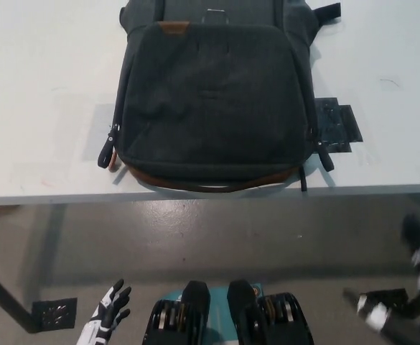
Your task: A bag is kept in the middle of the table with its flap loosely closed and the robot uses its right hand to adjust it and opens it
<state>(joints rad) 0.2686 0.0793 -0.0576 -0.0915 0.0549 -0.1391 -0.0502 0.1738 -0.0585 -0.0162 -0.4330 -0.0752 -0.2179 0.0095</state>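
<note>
While our right hand [419,287] hangs low at four o'clock, blurred so we cannot tell its fingers, the bag [213,100] lies at twelve o'clock on the table [44,93], its bottom at the near edge. Our left hand [108,313] rests at seven o'clock, fingers spread and empty. We judge the reach not yet begun; next, the right arm must rise toward the flap.

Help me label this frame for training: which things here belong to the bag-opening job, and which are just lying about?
Part of the job:
- bag, flap down
- right hand, low at the right, off the table
- table

Just there:
- left hand, resting low at the left
- black tape patch beside the bag
</note>
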